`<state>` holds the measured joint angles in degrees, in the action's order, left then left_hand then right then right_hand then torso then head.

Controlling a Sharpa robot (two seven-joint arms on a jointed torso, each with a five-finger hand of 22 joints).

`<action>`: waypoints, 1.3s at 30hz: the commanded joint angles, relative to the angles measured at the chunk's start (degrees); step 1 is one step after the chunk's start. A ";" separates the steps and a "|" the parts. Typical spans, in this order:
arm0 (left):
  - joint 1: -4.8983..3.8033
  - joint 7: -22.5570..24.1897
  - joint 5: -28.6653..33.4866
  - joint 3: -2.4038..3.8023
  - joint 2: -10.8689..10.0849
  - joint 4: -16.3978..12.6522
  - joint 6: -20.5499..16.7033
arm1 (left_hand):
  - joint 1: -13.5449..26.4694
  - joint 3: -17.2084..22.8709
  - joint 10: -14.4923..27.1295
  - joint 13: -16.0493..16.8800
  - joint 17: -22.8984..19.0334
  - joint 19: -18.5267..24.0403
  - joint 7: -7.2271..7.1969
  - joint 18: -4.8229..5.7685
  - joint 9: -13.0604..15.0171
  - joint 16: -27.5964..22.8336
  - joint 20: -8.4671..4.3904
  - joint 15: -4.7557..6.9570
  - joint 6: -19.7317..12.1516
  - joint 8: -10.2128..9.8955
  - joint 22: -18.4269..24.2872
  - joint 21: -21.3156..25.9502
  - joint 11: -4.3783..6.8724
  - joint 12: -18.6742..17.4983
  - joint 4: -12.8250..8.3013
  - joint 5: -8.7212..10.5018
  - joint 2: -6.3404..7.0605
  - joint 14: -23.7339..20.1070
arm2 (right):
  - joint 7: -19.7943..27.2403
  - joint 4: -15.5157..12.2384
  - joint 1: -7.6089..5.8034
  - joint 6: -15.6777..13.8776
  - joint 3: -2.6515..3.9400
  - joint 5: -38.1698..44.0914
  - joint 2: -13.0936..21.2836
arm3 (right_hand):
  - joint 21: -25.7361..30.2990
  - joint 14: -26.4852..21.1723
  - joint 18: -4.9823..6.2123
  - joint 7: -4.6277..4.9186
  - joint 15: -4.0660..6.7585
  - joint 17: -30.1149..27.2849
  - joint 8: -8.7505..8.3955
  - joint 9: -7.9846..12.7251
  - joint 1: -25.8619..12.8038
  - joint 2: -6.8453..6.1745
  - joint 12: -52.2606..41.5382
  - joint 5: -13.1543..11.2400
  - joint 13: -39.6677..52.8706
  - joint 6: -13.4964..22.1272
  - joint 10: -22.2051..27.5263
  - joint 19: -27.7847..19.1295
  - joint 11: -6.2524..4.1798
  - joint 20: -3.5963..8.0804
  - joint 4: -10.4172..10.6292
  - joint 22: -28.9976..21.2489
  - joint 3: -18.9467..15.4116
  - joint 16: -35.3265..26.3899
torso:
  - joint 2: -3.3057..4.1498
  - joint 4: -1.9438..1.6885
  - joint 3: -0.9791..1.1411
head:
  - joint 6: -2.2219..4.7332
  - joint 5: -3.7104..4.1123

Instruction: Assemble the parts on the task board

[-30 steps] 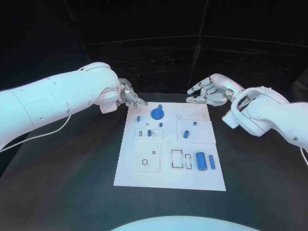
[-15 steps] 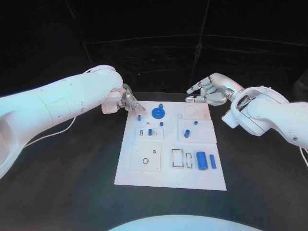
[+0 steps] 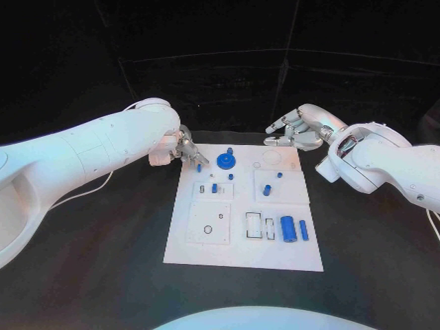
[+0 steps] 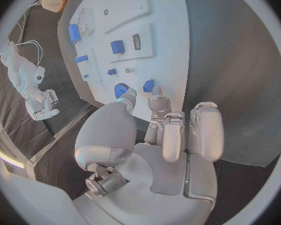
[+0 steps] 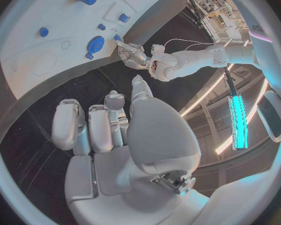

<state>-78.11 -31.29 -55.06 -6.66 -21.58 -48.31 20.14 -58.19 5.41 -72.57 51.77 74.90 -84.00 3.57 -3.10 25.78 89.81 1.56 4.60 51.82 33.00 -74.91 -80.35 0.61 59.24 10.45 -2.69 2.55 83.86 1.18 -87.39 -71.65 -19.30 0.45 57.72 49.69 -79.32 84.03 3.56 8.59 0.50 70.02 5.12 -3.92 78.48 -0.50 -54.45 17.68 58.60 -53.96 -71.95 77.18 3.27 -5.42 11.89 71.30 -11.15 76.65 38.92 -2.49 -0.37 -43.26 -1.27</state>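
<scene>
The task board [image 3: 242,258] is a long white rectangular plate lying in the middle of the frame on the black table [image 3: 101,275], its short edge nearest the camera. Its near stretch is bare white. Just above that, at lower centre, sit a raised square panel with a small oval hole [image 3: 208,229] on the left and outlined rectangular slots [image 3: 253,225] beside it. Right of the slots lie a thick blue cylinder [image 3: 287,229] and a thinner blue rod [image 3: 302,230], side by side and lengthwise.

Further up, around the board's middle, several small blue pieces are scattered: a short peg [image 3: 214,188] on the left panel and an angled blue piece [image 3: 266,190] on the right one. Near the far end sits a round blue disc [image 3: 225,163] with a knob, next to a faint circular outline [image 3: 271,158].

At the board's far left corner, the left hand [image 3: 188,148] hovers with fingers loosely curled and apart, gripping nothing. At upper right, off the far right corner, the right hand [image 3: 298,130] hangs above the table, fingers partly curled, also empty.
</scene>
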 commanded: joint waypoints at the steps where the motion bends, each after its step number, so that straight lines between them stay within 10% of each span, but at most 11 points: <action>1: -0.04 1.03 -0.79 0.01 0.29 0.40 0.97 | -0.90 -0.34 0.15 -0.10 15.10 -0.75 0.12 0.08 -0.15 0.19 0.47 -0.43 0.36 -0.30 -2.02 -0.05 -0.07 0.29 -0.10 -0.14 -0.37 6.14 | 0.52 -0.04 -0.11 0.29 0.03 -0.15 -0.10 | 0.27 1.87 0.83 -0.20 0.40 0.03 0.27 -0.06 0.03 0.39 0.16 0.29 -0.01 -0.18 0.25 -0.30 0.09 -0.09 0.05 -0.02 -0.28 -0.32 | -0.04 -0.04 0.01 | -0.08 -0.03; 11: 0.11 1.28 -0.81 -0.01 0.95 1.34 -0.31 | -4.45 0.29 0.27 -0.38 15.10 -0.73 0.20 0.06 -0.83 0.19 0.50 -0.47 0.46 -0.56 -2.05 0.04 -0.11 0.35 -1.75 -0.14 -2.58 6.14 | 0.57 0.02 -0.10 0.32 0.03 -0.15 -0.23 | 0.27 1.87 0.83 -0.20 0.40 0.03 0.27 -0.06 0.03 0.39 0.16 0.29 -0.01 -0.18 0.25 -0.30 0.09 -0.09 0.05 -0.02 -0.28 -0.32 | -0.03 0.00 0.02 | -0.07 0.10; 39: 0.18 0.82 -0.81 -0.08 2.15 3.03 1.48 | -5.21 0.30 0.32 -0.50 15.10 -0.80 0.23 0.11 -1.01 0.19 0.52 -0.49 0.51 -0.61 -2.25 -0.08 -0.14 0.34 -2.29 -0.12 -2.62 6.14 | 0.56 0.03 -0.11 0.40 0.03 -0.15 -0.36 | 0.27 1.87 0.83 -0.20 0.40 0.03 0.27 -0.06 0.03 0.39 0.16 0.29 -0.01 -0.18 0.25 -0.30 0.09 -0.09 0.05 -0.02 -0.28 -0.32 | -0.01 -0.04 -0.02 | -0.45 0.36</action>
<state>-77.84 -30.47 -55.55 -6.76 -19.51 -45.33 20.53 -63.06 5.69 -72.58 51.33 74.90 -84.00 3.77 -3.10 24.81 89.81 1.56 4.39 52.01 32.67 -74.91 -80.35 0.61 59.24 8.50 -2.69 -0.10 84.07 1.27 -87.29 -71.64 -19.17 0.45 57.70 49.36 -79.32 84.03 3.56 8.59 0.51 70.02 5.11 -3.92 78.48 -0.50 -54.45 17.67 58.62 -53.96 -71.95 77.18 3.27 -5.42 11.89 71.31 -11.15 76.64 38.89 -2.51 -0.37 -43.66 -0.93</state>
